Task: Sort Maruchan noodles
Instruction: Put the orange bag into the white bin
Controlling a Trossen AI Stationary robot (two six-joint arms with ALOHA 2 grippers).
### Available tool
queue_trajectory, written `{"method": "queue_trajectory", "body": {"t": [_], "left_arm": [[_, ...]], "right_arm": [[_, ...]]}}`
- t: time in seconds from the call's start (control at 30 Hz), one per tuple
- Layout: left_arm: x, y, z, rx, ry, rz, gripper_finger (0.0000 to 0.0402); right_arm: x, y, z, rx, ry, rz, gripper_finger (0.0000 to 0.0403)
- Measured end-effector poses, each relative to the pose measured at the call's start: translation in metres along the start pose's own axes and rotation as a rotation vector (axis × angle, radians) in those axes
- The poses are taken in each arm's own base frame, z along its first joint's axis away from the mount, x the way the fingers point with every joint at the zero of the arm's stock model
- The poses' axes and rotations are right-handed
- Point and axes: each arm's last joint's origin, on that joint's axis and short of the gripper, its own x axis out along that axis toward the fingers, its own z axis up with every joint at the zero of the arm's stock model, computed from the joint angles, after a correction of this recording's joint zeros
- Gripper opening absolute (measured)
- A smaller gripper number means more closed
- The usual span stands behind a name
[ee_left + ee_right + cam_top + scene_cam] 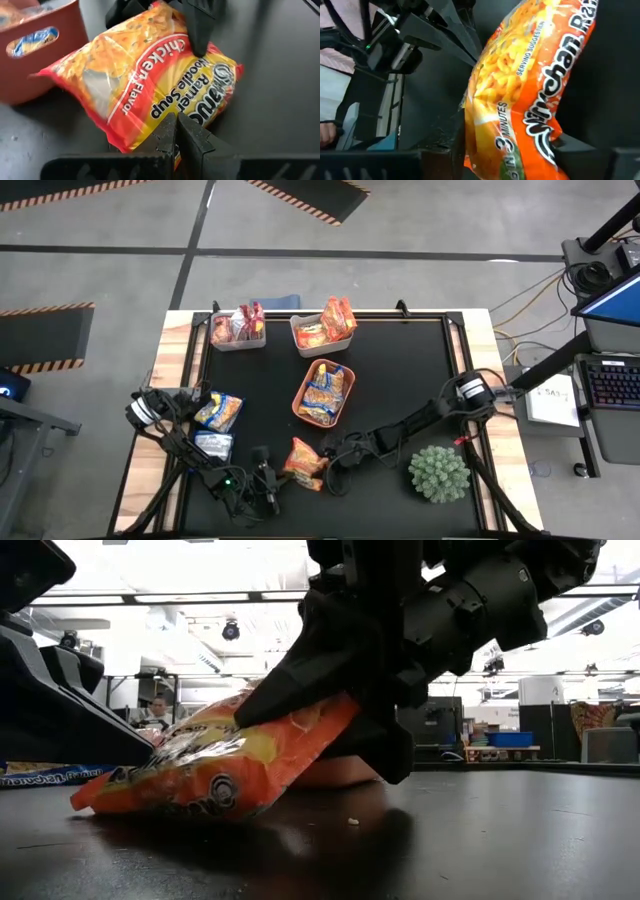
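High view: your right claw [328, 463] sits on the orange chicken packet [304, 462] near the table's [420, 370] front edge, middle; left claw [265, 488] just beside it, pressed together. A bump there could knock the packet loose. Low view: right claw fingers [385, 745] pinch the packet [215, 765] at one end, the other end on the table; a shallow bite on crinkly film could slip. Left wrist: far grip edge hidden. Right wrist: packet fills part of the picture, contact unseen.
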Motion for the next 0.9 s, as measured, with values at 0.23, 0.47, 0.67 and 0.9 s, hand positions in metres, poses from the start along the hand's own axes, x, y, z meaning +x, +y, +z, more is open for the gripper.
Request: {"method": "queue_trajectory", "body": {"t": [0.23,0.47,0.67,0.9], "left_arm": [[-0.01,-0.014,0.013,0.106,-0.055,-0.013,0.0],[-0.034,-0.019,0.034,0.171,-0.146,0.006,0.0],[-0.062,-0.013,0.065,0.236,-0.237,0.052,0.0],[-0.084,0.008,0.11,0.263,-0.303,0.139,0.0]], "right_arm": [[-0.013,0.012,0.012,-0.047,-0.016,0.018,0.0117],[-0.023,0.019,0.021,-0.078,-0.034,0.029,0.0105],[-0.026,0.022,0.024,-0.108,-0.045,0.037,0.0086],[-0.03,0.031,0.037,-0.157,-0.078,0.059,0.006]]}}
